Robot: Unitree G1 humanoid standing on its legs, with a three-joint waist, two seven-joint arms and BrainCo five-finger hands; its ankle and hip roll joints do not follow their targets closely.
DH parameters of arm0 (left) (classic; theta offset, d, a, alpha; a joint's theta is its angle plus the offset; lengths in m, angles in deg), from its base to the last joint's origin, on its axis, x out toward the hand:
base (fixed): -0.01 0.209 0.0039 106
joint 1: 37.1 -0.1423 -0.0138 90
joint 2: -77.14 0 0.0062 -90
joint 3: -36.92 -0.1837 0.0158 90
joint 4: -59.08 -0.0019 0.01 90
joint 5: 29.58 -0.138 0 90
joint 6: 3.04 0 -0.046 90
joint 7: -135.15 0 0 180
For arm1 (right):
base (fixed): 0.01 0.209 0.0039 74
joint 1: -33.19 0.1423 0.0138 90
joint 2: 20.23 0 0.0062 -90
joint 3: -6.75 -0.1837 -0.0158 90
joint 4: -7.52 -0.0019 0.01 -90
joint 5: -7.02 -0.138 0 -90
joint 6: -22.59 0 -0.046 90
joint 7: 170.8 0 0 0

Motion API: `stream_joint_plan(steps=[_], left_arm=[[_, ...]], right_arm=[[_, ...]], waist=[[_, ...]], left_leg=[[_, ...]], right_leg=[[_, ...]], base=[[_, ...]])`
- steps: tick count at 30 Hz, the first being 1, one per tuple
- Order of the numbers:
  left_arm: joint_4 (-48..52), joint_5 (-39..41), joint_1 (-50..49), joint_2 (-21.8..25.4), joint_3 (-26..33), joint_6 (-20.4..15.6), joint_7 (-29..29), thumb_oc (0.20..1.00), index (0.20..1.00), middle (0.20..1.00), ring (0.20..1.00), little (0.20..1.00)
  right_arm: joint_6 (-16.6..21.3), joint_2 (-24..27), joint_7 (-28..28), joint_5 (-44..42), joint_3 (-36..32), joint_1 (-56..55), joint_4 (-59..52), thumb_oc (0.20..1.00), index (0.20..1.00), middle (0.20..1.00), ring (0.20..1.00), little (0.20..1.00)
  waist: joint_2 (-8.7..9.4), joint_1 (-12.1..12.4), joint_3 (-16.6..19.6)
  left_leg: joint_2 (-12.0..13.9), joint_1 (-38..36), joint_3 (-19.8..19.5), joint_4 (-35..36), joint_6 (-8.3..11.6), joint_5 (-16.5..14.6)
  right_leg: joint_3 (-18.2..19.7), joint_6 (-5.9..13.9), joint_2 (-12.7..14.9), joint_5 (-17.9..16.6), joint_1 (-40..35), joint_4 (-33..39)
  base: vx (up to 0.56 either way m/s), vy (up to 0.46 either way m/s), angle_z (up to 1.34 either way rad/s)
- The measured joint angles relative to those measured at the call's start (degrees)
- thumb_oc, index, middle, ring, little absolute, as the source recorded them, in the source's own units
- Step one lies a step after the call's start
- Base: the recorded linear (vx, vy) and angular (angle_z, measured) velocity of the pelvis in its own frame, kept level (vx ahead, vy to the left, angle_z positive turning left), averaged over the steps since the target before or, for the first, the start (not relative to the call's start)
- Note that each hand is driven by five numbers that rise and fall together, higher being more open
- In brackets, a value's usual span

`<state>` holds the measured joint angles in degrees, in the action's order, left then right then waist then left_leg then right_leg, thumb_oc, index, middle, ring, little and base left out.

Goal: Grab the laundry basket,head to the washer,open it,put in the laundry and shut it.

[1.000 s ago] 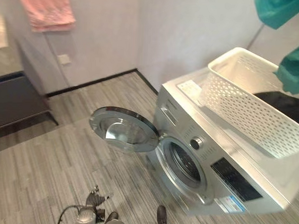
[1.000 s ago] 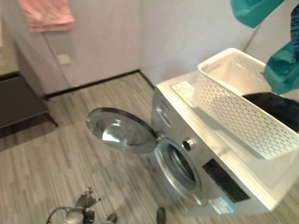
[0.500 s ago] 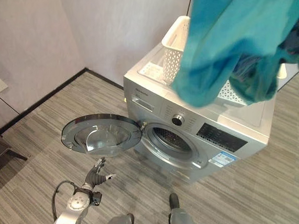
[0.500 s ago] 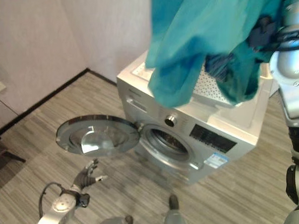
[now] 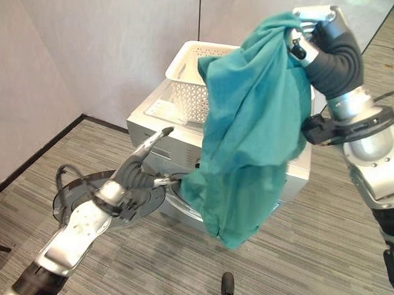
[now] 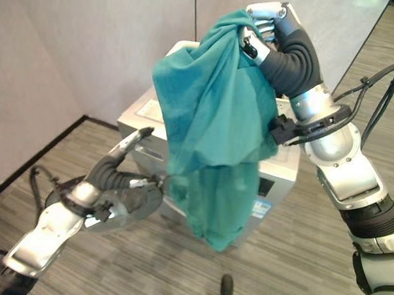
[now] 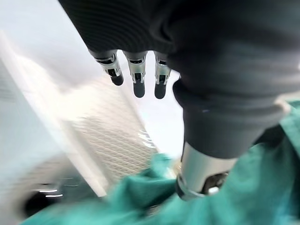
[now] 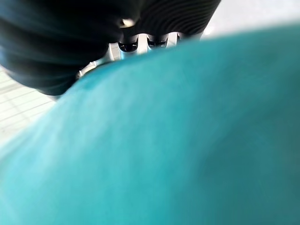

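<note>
Silver front-loading washer [image 5: 294, 174] stands against a pale grey wall [image 5: 90, 45], on grey wood-plank flooring [image 5: 323, 251] with a black skirting strip [image 5: 33, 150] along the wall foot. White perforated plastic laundry basket [image 5: 190, 82] sits on the washer top, toward the wall side. Round chrome-rimmed washer door [image 5: 77, 201] is swung open to the robot's left, low near the floor; the left arm crosses in front of it and hides most of it. Drum opening is mostly covered by the hanging cloth.

Large teal cloth garment [image 5: 250, 137] hangs in mid-air in front of the washer, well above the floor, draped from the raised right hand and blocking the washer front, part of the basket and the control panel. Its lower end dangles level with the washer's lower front.

Right hand [image 5: 307, 28] is lifted high above the washer, arm bent up at the elbow, fingers curled and clamped on the top bunch of the teal garment; right wrist view has the cloth pressed right up against the fingers.

Left hand [image 5: 147, 165] reaches forward and low toward the washer front, just beside the garment's lower left edge, fingers straight and spread, holding nothing. In left wrist view the fingers [image 7: 136, 79] point out straight, with the basket and teal cloth beyond.
</note>
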<state>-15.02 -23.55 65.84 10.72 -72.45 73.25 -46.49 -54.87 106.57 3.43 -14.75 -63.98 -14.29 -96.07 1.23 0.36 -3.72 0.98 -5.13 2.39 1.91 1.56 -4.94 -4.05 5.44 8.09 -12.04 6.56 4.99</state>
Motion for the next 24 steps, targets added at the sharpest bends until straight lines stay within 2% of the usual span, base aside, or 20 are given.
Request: stream_joint_plan(steps=[3, 5, 7, 10, 14, 17, 24], left_arm=[[-1.6, -2.0, 7.1, -5.0, -4.4, -0.1, -1.0, 1.000, 1.000, 1.000, 1.000, 1.000], [-6.3, -1.7, 11.8, -8.5, -8.6, 0.2, -1.4, 1.000, 1.000, 1.000, 1.000, 1.000], [-11.0, 0.9, 14.0, -12.2, -10.3, 1.5, -1.7, 1.000, 1.000, 1.000, 1.000, 1.000], [-13.1, 6.0, 15.0, -15.5, -10.7, 3.0, -2.0, 1.000, 1.000, 1.000, 1.000, 1.000], [-13.1, 14.2, 14.9, -15.8, -10.7, 4.8, -2.0, 1.000, 1.000, 1.000, 1.000, 1.000], [-12.9, 21.4, 14.9, -15.1, -11.0, 6.6, -1.2, 1.000, 1.000, 1.000, 1.000, 1.000], [-5.4, 27.6, 15.1, -7.6, -13.8, 8.0, 2.1, 1.000, 1.000, 1.000, 1.000, 1.000]], right_arm=[[-0.3, -0.5, 0.1, 0.0, 2.7, 0.8, 0.0, 0.200, 0.200, 0.200, 0.200, 0.200], [-1.4, -2.1, 0.0, 0.1, 3.5, 2.2, 0.7, 0.200, 0.200, 0.200, 0.200, 0.200], [-2.1, -5.2, -0.5, 0.1, 4.5, 5.0, 2.5, 0.200, 0.200, 0.200, 0.200, 0.200], [-3.2, -5.8, -0.8, 0.1, 6.2, 8.5, 4.5, 0.200, 0.200, 0.200, 0.200, 0.200], [-4.6, -5.9, -1.9, 0.1, 6.3, 9.9, 6.0, 0.200, 0.200, 0.200, 0.200, 0.200], [-5.8, -5.6, -2.9, 0.3, 7.5, 12.7, 7.6, 0.200, 0.200, 0.200, 0.200, 0.200], [-6.8, -5.0, -5.3, 3.3, 9.0, 18.6, 14.9, 0.200, 0.200, 0.200, 0.200, 0.200]], waist=[[-0.09, -1.1, 0.0], [-0.26, -1.5, 0.1], [-0.75, -2.1, 0.4], [-1.39, -2.5, 0.5], [-2.48, -2.5, 0.9], [-3.96, -2.3, 0.9], [-4.44, -0.8, 1.1]], left_leg=[[0.2, -0.8, -0.1, 1.1, 0.23, 0.7], [0.1, -1.0, -0.1, 1.3, 0.24, 0.9], [0.1, -1.1, -0.1, 1.3, 0.26, 0.9], [0.2, -1.1, -0.3, 1.4, 0.29, 1.1], [0.3, -1.4, -0.5, 2.2, 0.40, 1.7], [0.4, -1.9, -1.1, 2.5, 0.51, 2.0], [0.9, -1.8, -3.5, 3.2, 0.91, 3.0]], right_leg=[[-0.2, -0.03, -0.1, 0.0, -0.3, 0.0], [-0.1, -0.03, 0.0, 0.0, -0.5, 0.0], [0.0, -0.07, 0.0, 0.0, -0.6, 0.0], [-0.1, -0.10, -0.1, 0.0, -0.6, 0.0], [-0.6, -0.25, -0.1, -0.1, -0.9, 0.0], [-1.3, -0.33, 0.0, 0.0, -1.6, 0.1], [-3.7, -0.76, 0.0, 0.6, -2.5, 0.1]], base=[[-0.02, -0.060, 0.02], [-0.03, -0.061, 0.01], [-0.04, -0.059, -0.01], [0.00, -0.055, 0.03], [0.01, -0.047, 0.06], [0.01, -0.035, 0.12], [0.00, -0.035, 0.17]])
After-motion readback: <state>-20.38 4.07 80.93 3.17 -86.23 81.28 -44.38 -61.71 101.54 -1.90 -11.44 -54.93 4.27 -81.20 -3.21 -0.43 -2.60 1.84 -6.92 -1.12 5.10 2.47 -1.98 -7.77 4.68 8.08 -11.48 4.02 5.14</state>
